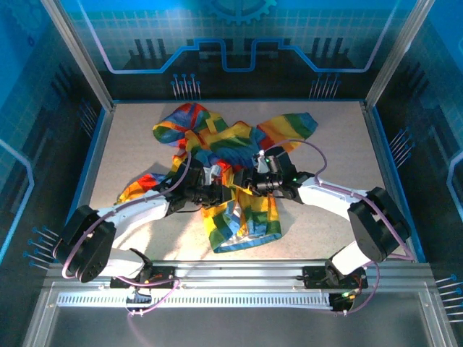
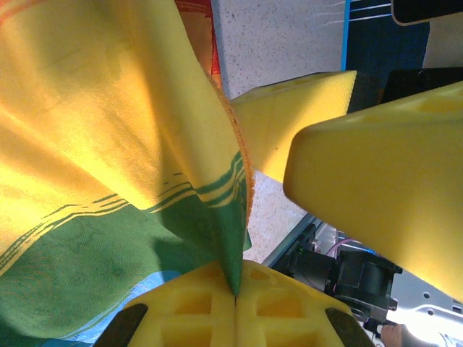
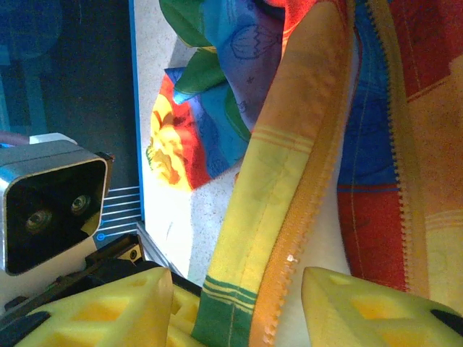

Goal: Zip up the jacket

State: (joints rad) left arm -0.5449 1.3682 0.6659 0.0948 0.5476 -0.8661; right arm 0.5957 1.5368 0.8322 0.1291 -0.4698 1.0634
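**Left gripper [image 2: 235,307] clamped on jacket edge, right gripper [image 3: 239,285] loose**

Left jaws closed tight on the jacket [image 1: 217,137] front edge. Right jaws apart, orange zipper [image 3: 289,246] tape running between them, not pinched. Jacket lies crumpled mid-table [image 1: 325,144], spreading toward the far side. Advice: pull left taut along the teeth, locate the slider before right closes.

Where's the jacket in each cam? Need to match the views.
Top external: the jacket lies crumpled mid-table, between both arms.
Left wrist: left half of frame, yellow-green fabric pinched in the left claw at the bottom.
Right wrist: centre to right, its zipper edge running down between the fingers of the right claw.
Shared landmark: the speckled table top.
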